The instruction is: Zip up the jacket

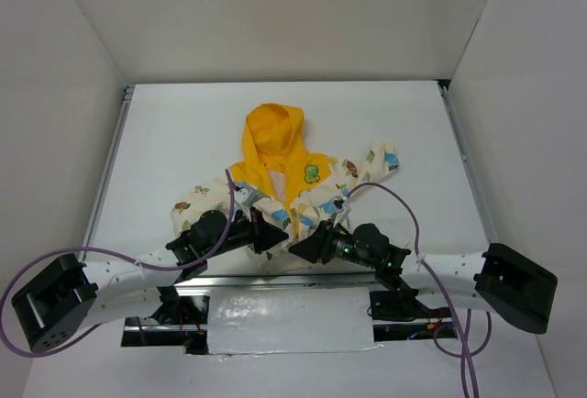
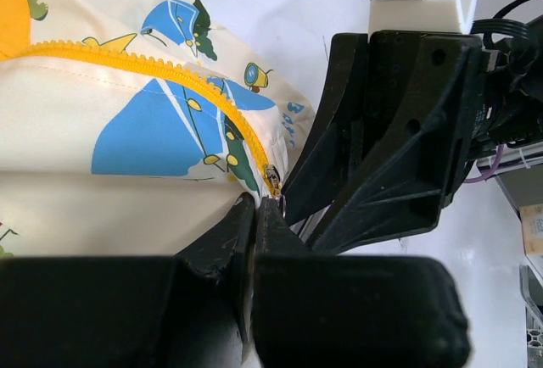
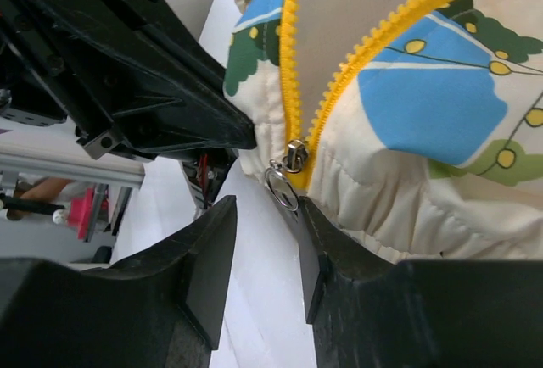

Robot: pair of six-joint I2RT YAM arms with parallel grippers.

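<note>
i work in a lab test cell: plain white panels box in a white table, aluminium framing runs along its edge, and purple cables trail loose across it.

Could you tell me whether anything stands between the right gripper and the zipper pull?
Nothing visible does: the zipper pull hangs at the jacket hem, at the open right gripper's mouth; the left gripper sits alongside.
</note>
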